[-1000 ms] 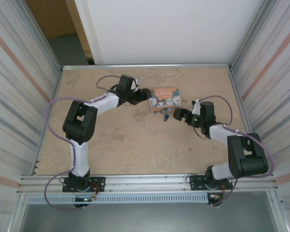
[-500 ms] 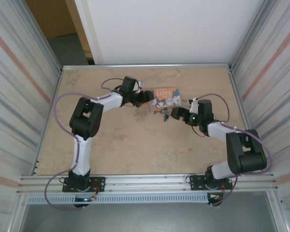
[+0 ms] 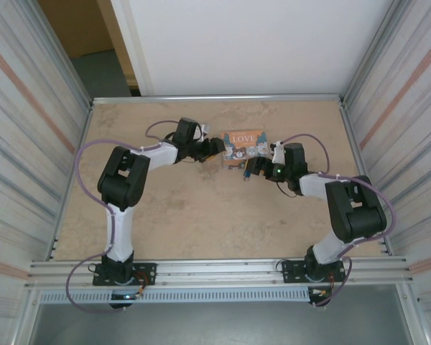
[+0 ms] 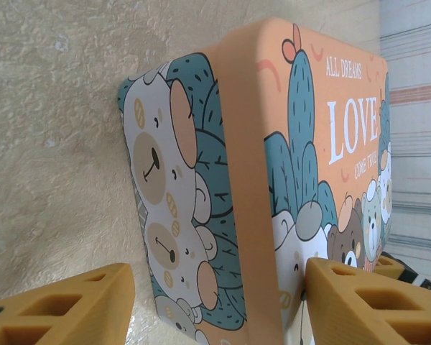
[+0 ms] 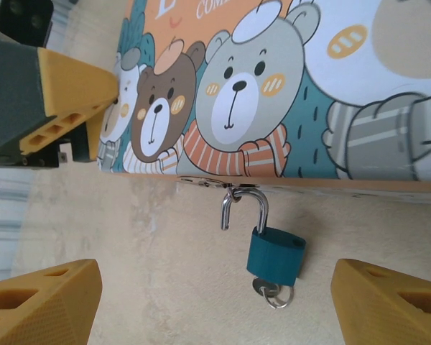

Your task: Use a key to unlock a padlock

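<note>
At the left, the left tool (image 4: 217,287) is held open, its yellow fingers (image 4: 65,309) spread to either side of a corner of the orange rectangular box (image 4: 302,144) printed with cartoon bears and "LOVE". Contact cannot be told. The box stands on the beige speckled desk (image 3: 187,208), towards its far middle. From a thin metal hasp (image 5: 201,182) at the box's lower front edge the tiny padlock with a dark teal body and silvery shackle (image 5: 275,255) is hung, and a small silvery key on a ring (image 5: 271,291) is seated in its keyhole. One shackle leg appears free of the body, so the lock is judged sprung or nearly so. At the right, the right tool (image 5: 217,287) is open, empty and aimed at the padlock, apart from it. A narrow pinch on the key or body is judged to be called for next, while the box is steadied.
</note>
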